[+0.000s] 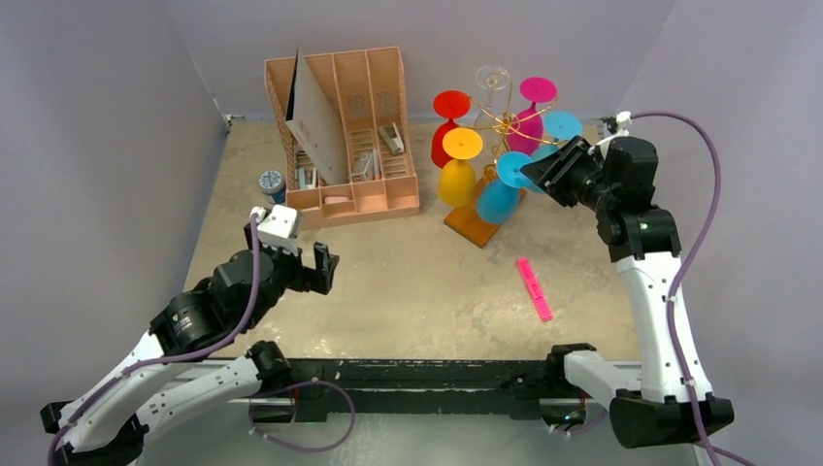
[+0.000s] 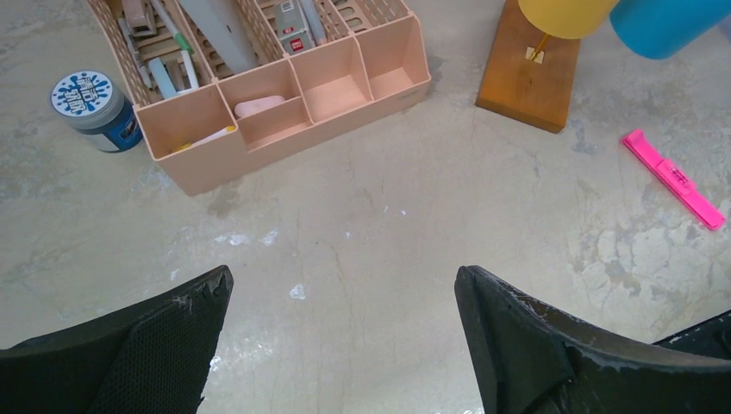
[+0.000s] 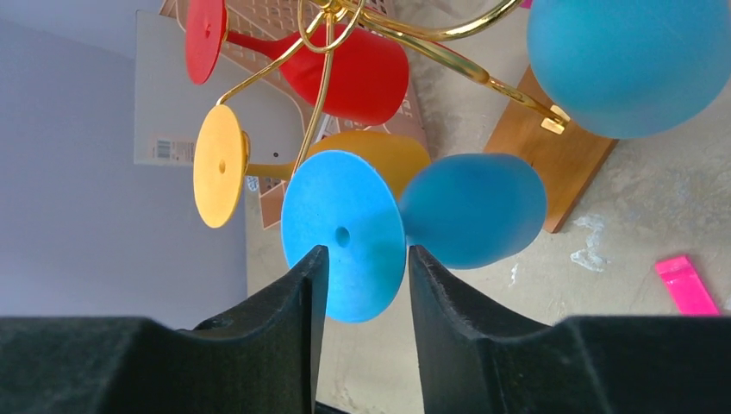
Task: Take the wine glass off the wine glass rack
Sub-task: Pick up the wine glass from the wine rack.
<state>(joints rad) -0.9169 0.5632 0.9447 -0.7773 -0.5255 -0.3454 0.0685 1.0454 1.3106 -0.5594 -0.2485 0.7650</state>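
The stained beige worktop (image 1: 427,282) is carrying a pink-tan slotted organiser (image 1: 359,199) at the back, with a white-lidded blue jar (image 1: 271,183) sitting just left of it. The wine glass rack (image 1: 503,123) is standing on its wooden base (image 2: 527,73) to the right. A pink marker (image 1: 534,288) is lying nearer, apart.

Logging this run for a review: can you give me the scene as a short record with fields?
rack: wine glass rack, coloured glasses hanging upside down on it
target: blue wine glass, on the rack
right gripper: jaws partly open, at the blue glass's foot; contact unclear
left gripper: open wide, holding nothing
other items: pink highlighter, file organiser
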